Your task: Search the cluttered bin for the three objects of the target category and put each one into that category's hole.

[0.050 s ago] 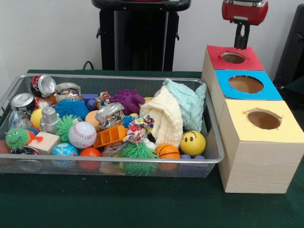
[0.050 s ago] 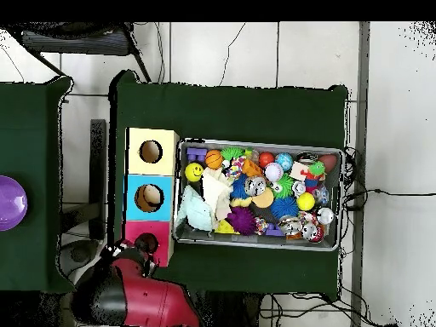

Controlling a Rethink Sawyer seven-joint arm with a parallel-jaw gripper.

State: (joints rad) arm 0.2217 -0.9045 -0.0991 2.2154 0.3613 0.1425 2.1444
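Left of the front view, the wire bin (image 1: 211,156) is packed — crushed cans (image 1: 43,85), a baseball (image 1: 82,135), a purple spiky ball (image 1: 127,99) in the middle, pale cloths (image 1: 173,111), then a yellow smiley ball (image 1: 192,143) at its right end. Just beside it, the wooden box (image 1: 259,164) shows yellow, blue and red holes. Upper right, the gripper (image 1: 242,43) hangs over the red hole (image 1: 232,57) — fingers close together, gripping nothing that I can see.
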